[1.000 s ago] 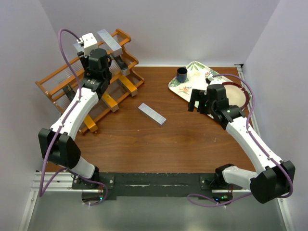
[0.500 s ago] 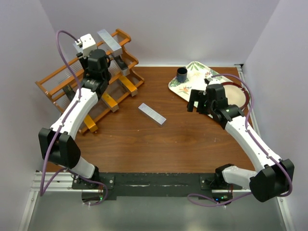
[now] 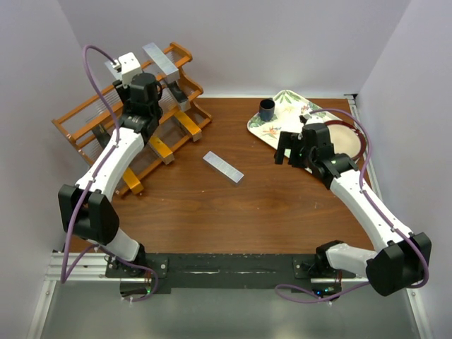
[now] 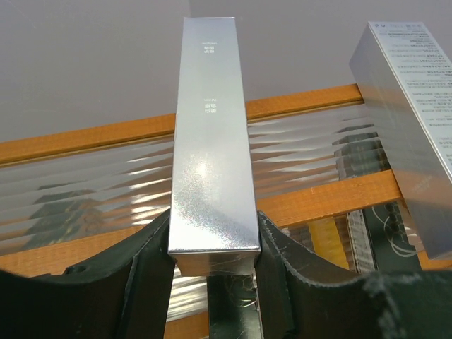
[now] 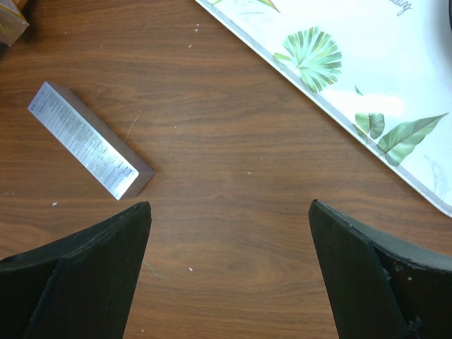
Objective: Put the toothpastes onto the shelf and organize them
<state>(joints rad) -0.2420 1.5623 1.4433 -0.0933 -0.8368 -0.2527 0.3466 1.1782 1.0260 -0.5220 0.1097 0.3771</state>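
The orange-brown shelf (image 3: 85, 131) stands at the far left. My left gripper (image 3: 141, 85) is over its upper tiers, shut on a silver toothpaste carton (image 4: 212, 141) that points up past the top rail (image 4: 318, 102). Another silver carton (image 3: 161, 62) leans on the top tier and also shows in the left wrist view (image 4: 406, 120). Orange-gold cartons (image 3: 161, 149) and a dark carton (image 3: 176, 90) lie on the lower tiers. One silver carton (image 3: 223, 167) lies loose on the table, also in the right wrist view (image 5: 88, 141). My right gripper (image 3: 286, 150) is open and empty above the table to its right.
A floral white tray (image 3: 286, 116) sits at the back right with a small dark cup (image 3: 267, 109) on it. A plate with a brown rim (image 3: 353, 138) lies on the tray. The tray's edge (image 5: 353, 63) runs just beyond my right fingers.
My left gripper has shifted very slightly down at the shelf top with the silver carton. The right arm and loose carton have not moved.
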